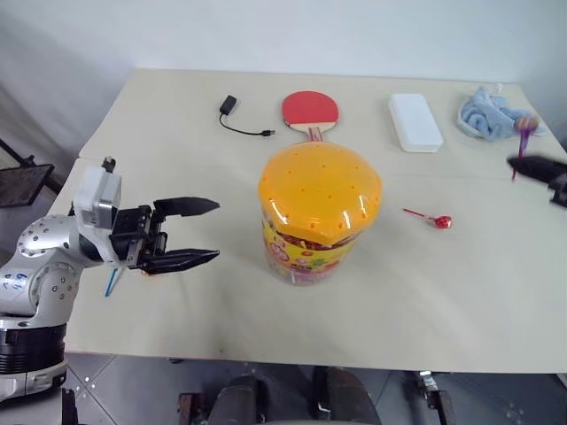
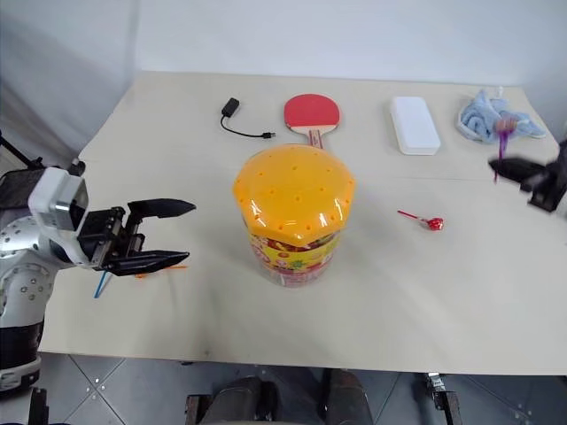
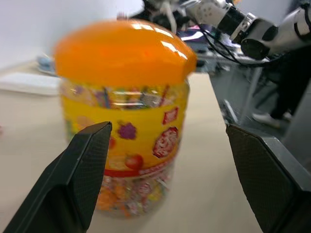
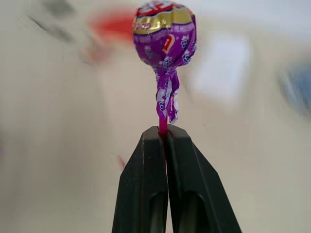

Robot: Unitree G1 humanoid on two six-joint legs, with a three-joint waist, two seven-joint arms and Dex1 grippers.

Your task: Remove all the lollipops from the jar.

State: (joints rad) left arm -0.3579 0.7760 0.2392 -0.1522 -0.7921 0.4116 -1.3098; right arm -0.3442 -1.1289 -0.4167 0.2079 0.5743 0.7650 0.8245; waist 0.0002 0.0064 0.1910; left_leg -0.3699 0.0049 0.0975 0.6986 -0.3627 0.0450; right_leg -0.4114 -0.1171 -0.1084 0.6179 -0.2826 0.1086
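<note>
**Inspector:** State of the right gripper?

**Assistant:** Clamped tight on the stick of the purple lollipop. The candy head stands straight up above the fingertips, so the long axis runs crosswise to the fingers, head up. In the head views this gripper sits far off to the right of the jar, near the blue cloth.

**Inspector:** Handling?

**Assistant:** My judgement: very light, with a thin stiff stick and a hard round head under a crinkly, slippery wrapper. The stick is the proper hold, close under the twisted wrapper tail, as now. A grip on the head would likely slip.

**Inspector:** Left gripper?

**Assistant:** Fingers spread wide, empty, pointing level at the jar, which stands directly ahead between the finger lines but apart from them. A blue stick lies just below this gripper's wrist, and an orange one shows under its lower finger.

**Inspector:** Other lollipops?

**Assistant:** A red lollipop lies flat on the table, between the jar and the right gripper, its stick pointing back toward the jar.

**Inspector:** The jar itself?

**Assistant:** Upright, domed orange lid seated. Bulky and smooth-walled; I judge it to need a broad hold around the body.
</note>
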